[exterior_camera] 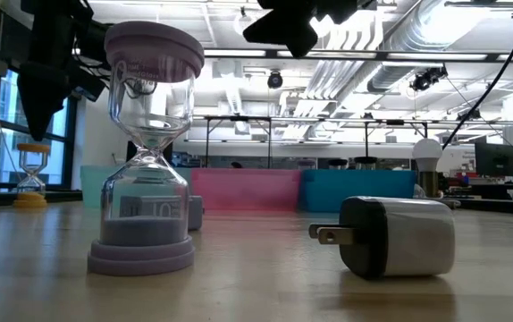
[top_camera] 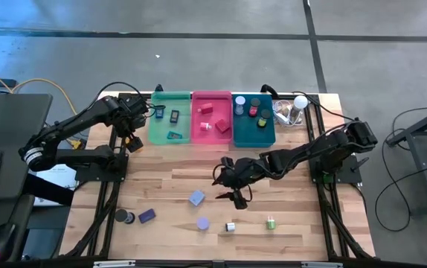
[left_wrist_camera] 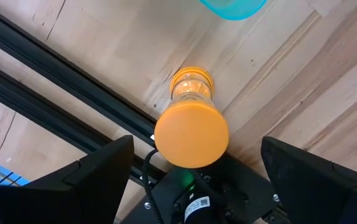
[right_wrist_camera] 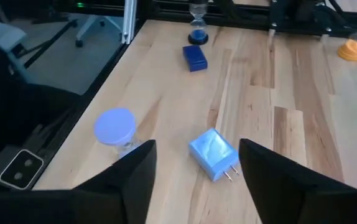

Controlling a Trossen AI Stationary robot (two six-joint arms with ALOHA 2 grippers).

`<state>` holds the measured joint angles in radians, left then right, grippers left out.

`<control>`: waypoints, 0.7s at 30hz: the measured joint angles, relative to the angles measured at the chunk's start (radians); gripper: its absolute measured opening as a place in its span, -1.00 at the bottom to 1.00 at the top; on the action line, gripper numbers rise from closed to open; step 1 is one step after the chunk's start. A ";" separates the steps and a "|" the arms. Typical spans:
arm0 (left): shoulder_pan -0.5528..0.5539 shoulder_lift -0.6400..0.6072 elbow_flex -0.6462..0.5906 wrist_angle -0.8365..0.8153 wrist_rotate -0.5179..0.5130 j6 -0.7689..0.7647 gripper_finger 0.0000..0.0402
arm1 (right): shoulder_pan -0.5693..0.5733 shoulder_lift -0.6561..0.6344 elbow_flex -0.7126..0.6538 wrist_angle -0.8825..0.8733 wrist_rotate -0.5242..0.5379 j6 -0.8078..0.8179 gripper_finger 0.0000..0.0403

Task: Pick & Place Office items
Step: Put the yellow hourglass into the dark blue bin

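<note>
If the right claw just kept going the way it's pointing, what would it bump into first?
Probably the light blue plug-in charger: it lies on the table straight ahead of the open right gripper, between its fingers' line. The lavender-topped hourglass stands off to one side. Depth is hard to judge.

Matt wood table (top_camera: 288,216), glossy hourglass (exterior_camera: 146,148).

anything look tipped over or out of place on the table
Two items lie on their sides. The white charger rests flat with its prongs pointing sideways, and the light blue charger lies tilted on the wood in front of the right gripper. The lavender hourglass stands upright.
</note>
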<state>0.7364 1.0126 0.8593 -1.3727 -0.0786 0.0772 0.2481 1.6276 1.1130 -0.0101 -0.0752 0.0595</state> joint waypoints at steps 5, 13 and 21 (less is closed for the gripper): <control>0.000 0.000 0.000 0.000 -0.002 -0.002 0.71 | 0.001 0.000 0.000 0.000 0.047 0.016 0.35; 0.000 0.000 -0.003 0.002 -0.002 0.001 0.71 | 0.001 0.000 0.000 0.000 0.041 -0.002 0.59; 0.000 0.000 -0.003 0.003 -0.002 0.001 0.71 | 0.000 0.000 0.000 0.000 0.040 -0.004 0.62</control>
<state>0.7364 1.0126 0.8558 -1.3697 -0.0803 0.0781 0.2486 1.6276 1.1130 -0.0105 -0.0349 0.0558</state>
